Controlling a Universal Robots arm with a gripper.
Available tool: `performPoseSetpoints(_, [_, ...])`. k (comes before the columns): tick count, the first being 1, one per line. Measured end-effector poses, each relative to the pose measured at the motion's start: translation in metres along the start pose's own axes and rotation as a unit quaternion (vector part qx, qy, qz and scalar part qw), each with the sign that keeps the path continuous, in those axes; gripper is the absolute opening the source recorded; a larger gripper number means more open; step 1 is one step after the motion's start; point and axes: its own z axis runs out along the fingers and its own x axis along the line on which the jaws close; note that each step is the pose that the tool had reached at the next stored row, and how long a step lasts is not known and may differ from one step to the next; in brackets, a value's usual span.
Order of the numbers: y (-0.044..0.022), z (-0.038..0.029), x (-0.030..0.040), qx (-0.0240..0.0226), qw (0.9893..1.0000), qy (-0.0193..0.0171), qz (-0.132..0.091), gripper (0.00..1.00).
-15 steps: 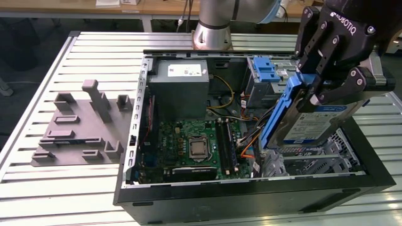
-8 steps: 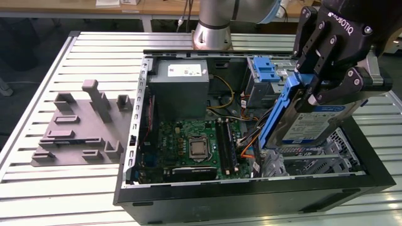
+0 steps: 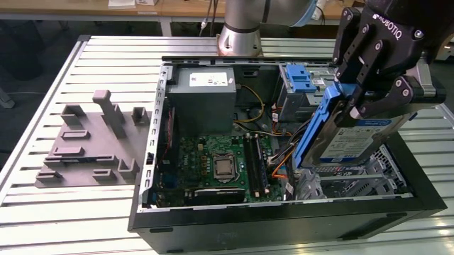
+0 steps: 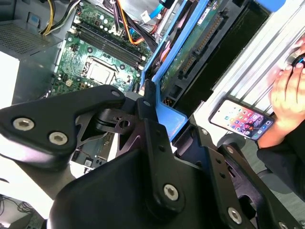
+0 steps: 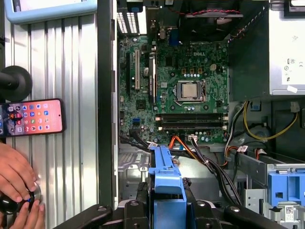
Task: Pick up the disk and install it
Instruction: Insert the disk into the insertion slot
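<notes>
One gripper (image 3: pixel 372 103), fingers clamped on the disk (image 3: pixel 358 141), holds it tilted over the open case (image 3: pixel 284 211) at the exterior view's right; best kept square and clear of the cables (image 5: pixel 215 168).

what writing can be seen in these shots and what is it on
gripper: white maker's lettering on its housing, not quoted
disk in the gripper, label: print too small to read
grey metal box, white label: too small to read
motherboard: white maker's mark, not quoted
phone screen: icon captions too small to read
</notes>
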Motion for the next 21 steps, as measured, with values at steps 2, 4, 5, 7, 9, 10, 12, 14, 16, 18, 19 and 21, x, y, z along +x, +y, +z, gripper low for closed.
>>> performPoseSetpoints(2, [0.0000, 0.0000, 0.0004, 0.0000, 1.0000, 0.0000, 0.000, 0.36])
performPoseSetpoints(4, [0.0000, 0.0000, 0.0010, 0.0000, 1.0000, 0.0000, 0.000, 0.36])
performPoseSetpoints(5, [0.0000, 0.0000, 0.0013, 0.0000, 1.0000, 0.0000, 0.000, 0.36])
performPoseSetpoints(7, [0.0000, 0.0000, 0.0019, 0.0000, 1.0000, 0.0000, 0.000, 0.36])
performPoseSetpoints(9, [0.0000, 0.0000, 0.0024, 0.0000, 1.0000, 0.0000, 0.000, 0.36])
performPoseSetpoints(10, [-0.0001, 0.0001, 0.0024, 0.0000, 1.0000, 0.0000, 0.000, 0.36])
performPoseSetpoints(12, [-0.0001, 0.0000, 0.0025, 0.0000, 1.0000, 0.0000, 0.000, 0.36])
performPoseSetpoints(14, [-0.0001, 0.0000, 0.0025, 0.0000, 1.0000, 0.0000, 0.000, 0.36])
performPoseSetpoints(16, [-0.0001, 0.0000, 0.0026, 0.0000, 1.0000, 0.0000, 0.000, 0.36])
performPoseSetpoints(18, [-0.0001, 0.0000, 0.0026, 0.0000, 1.0000, 0.0000, 0.000, 0.36])
performPoseSetpoints(19, [-0.0001, 0.0000, 0.0026, 0.0000, 1.0000, 0.0000, 0.000, 0.36])
performPoseSetpoints(21, [-0.0001, 0.0000, 0.0038, 0.0000, 1.0000, 0.0000, 0.000, 0.36])
